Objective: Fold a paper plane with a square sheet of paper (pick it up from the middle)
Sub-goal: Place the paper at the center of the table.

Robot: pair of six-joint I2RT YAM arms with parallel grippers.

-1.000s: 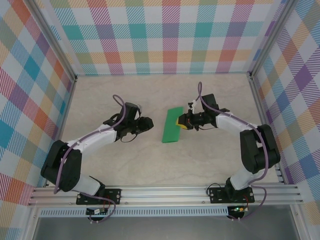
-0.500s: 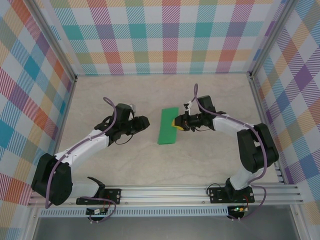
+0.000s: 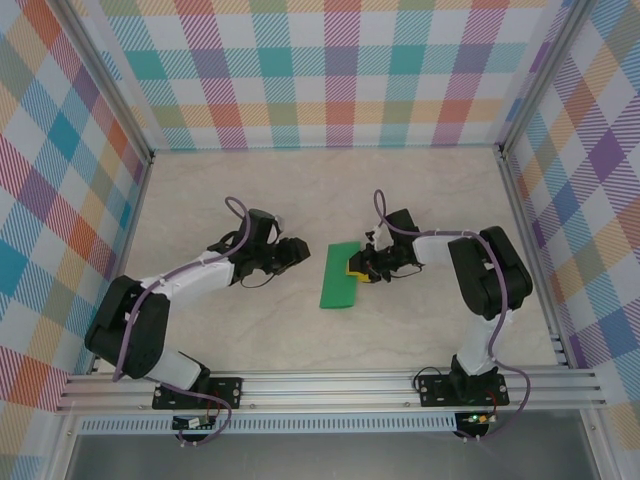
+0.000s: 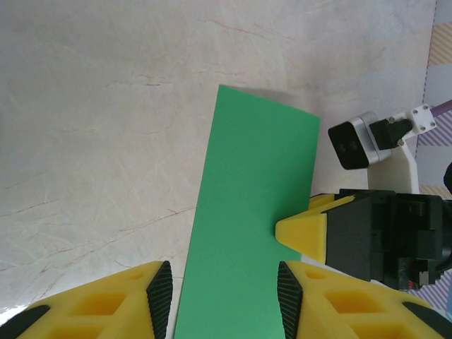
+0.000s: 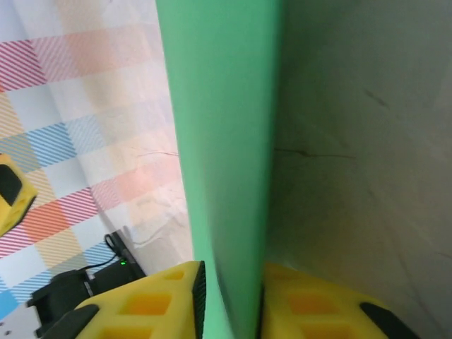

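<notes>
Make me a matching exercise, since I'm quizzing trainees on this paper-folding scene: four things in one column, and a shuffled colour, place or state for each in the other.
Things
1. square sheet of paper
2. left gripper
3. right gripper
4. table

Descriptions
A. fingers on either side of the sheet's right edge
B. marbled beige
C. bright green, lying between the two arms
D. open, beside the sheet's left edge, not touching it

Pairs: 1-C, 2-D, 3-A, 4-B

Beige marbled tabletop (image 3: 420, 330); pastel plaid walls (image 3: 330, 90) on three sides; aluminium rail (image 3: 330, 385) along near edge.
</notes>
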